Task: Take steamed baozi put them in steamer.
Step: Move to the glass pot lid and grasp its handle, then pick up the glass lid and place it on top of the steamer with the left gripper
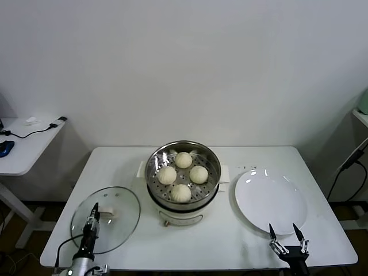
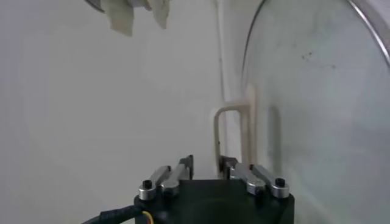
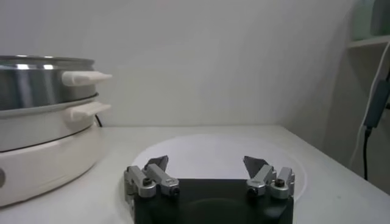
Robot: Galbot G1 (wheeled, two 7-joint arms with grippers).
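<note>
Left tool (image 2: 207, 163) narrow at glass lid (image 1: 115, 198) handle, right tool (image 3: 207, 164) wide, near plate (image 1: 270, 198)

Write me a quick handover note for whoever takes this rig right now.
Left pincer: over the glass lid, fingers nearly together at its handle; a firm grip is not clear.
Right pincer: open, idle at the near edge of the white plate.
Done: all four baozi sit in the steamer.
Left: nothing to load; plate holds no buns, lid is off, lying on the table.
</note>
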